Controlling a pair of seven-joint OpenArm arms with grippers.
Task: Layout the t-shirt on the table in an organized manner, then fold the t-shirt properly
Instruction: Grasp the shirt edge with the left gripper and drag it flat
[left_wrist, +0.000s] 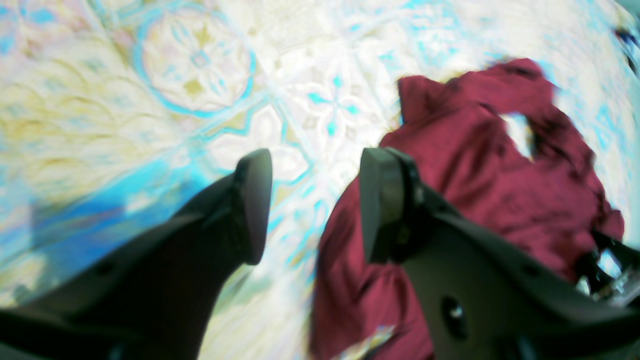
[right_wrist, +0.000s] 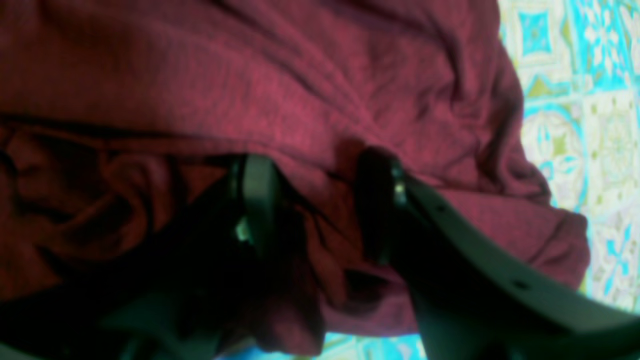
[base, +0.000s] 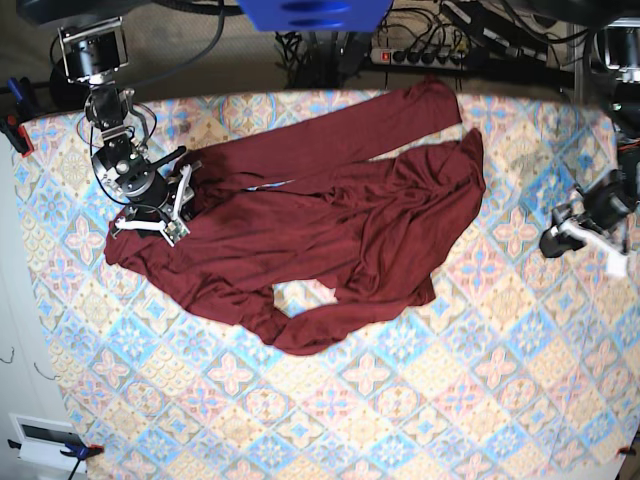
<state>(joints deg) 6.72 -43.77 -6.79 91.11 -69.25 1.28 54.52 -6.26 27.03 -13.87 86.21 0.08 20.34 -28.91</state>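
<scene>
Base view shows the t-shirt (base: 330, 215) spread loosely and crumpled across the upper middle of the table (base: 420, 400), a dark red heap with one long part running up toward the far edge and a curled fold at its near side, where a small patch of the patterned cloth shows through. It is not flat; wrinkles and overlapping layers run through the whole garment.

At the garment's left end in that view sits the right gripper (base: 160, 215), low on the fabric. In the right wrist view the right gripper (right_wrist: 315, 205) has its jaws parted with a bunched ridge of maroon cloth lying between them; the fabric touches the inner faces of the fingers, but whether it is pinched tight I cannot tell.

The left gripper (base: 575, 235) hangs well apart from the shirt, over bare tablecloth near the right edge of the base view. The left wrist view shows the left gripper (left_wrist: 315, 205) partly open and holding nothing, tablecloth showing between its fingers, the shirt's edge lying beyond and beside one finger.
</scene>
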